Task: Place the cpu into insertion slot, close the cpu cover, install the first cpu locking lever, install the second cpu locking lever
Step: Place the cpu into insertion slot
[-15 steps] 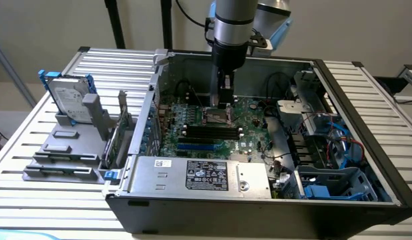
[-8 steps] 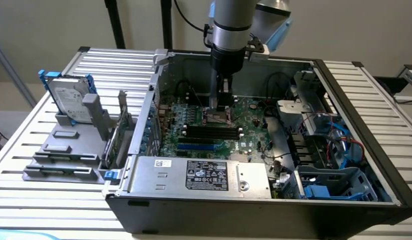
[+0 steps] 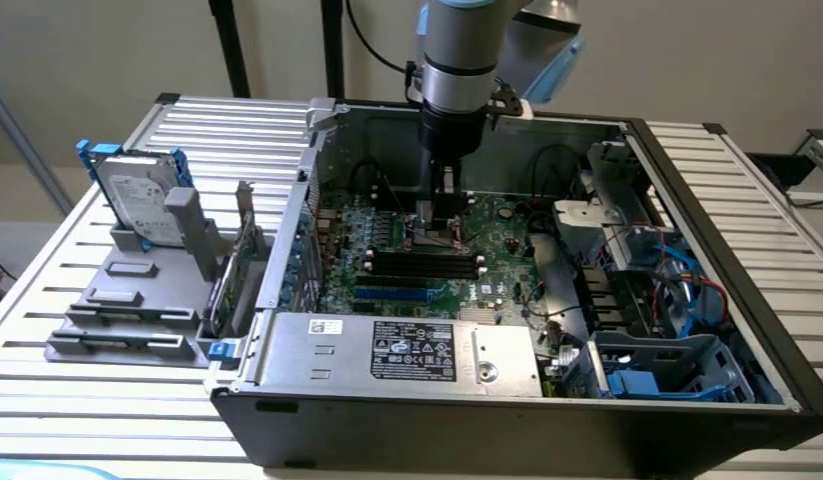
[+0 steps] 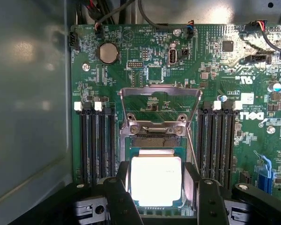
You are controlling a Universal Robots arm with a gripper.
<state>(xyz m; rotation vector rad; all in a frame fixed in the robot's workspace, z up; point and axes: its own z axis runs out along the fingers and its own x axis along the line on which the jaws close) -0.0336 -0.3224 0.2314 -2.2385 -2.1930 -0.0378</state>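
Wrist view gives you the cpu [image 4: 156, 180] best: a small flat square with a glaring, silvery metal top, lying level over the insertion slot [image 4: 154, 139]. The slot's black contact field and silvery rim show just past the chip, and you cannot tell whether the chip is fully seated. Your gripper [image 4: 157, 192] has its black fingers [image 4: 118, 199] spread wide, one against each of two opposite edges of the chip, so the chip sits clasped between them. Past the socket the cpu cover [image 4: 159, 89], a thin silvery frame, stands tilted up on its hinge, and the green motherboard [image 4: 145, 47] shows through its cut-out centre. Long black memory slots [image 4: 98, 140] flank the socket, and a round, shiny coin battery [image 4: 108, 53] sits farther off on the board. In the exterior view, start at the left of the frame: a silvery hard drive [image 3: 138, 195] stands upright in a grey plastic rack [image 3: 131, 300] on the ribbed metal table [image 3: 64, 380]. Toward the middle, the black computer case [image 3: 518, 430] lies open, with the grey power supply box [image 3: 411, 350] along its near edge. The arm [image 3: 458, 50] drops straight down from the top centre, and you see the gripper [image 3: 438, 225] low over the board. At the lower right sits a blue plastic drive cage [image 3: 665, 370], with blue and red cables [image 3: 691, 290] just above it.
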